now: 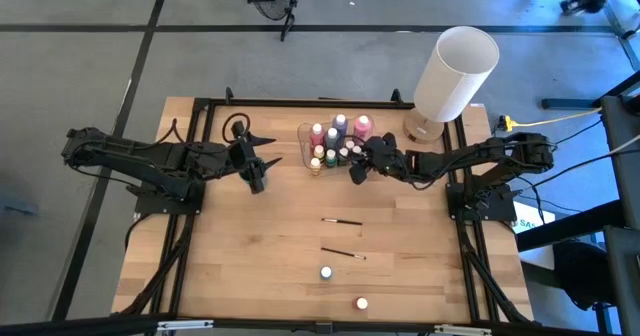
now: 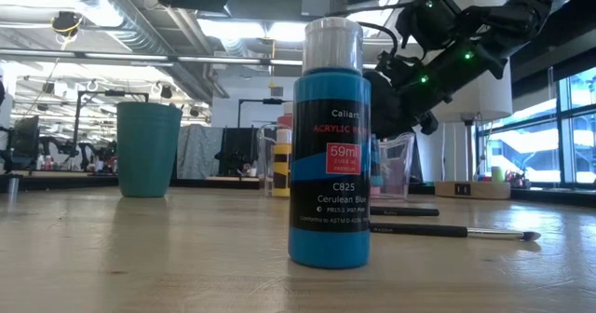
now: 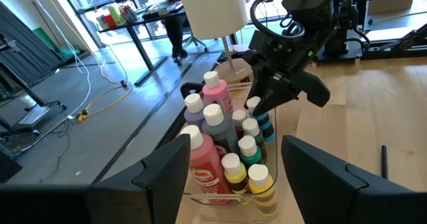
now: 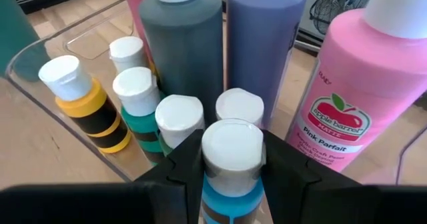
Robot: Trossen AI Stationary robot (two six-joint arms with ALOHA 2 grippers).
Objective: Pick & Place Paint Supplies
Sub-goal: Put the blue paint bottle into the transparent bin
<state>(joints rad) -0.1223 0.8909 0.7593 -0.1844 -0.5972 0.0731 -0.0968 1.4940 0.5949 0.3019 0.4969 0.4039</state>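
The right hand [image 4: 231, 167] pinches a small blue bottle [image 4: 232, 177] by its white cap, among others crowded in the clear tray [image 1: 303, 141] near the desk's far edge. A slip could topple neighbours. The left hand [image 1: 262, 166] waits spread beside the tray.

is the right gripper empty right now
No: the right gripper has its jaws closed on the white cap of a small blue paint bottle.

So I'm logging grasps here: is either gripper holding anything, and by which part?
The right gripper holds a small blue paint bottle by its white cap, over the clear bin. The left gripper is open and holds nothing.
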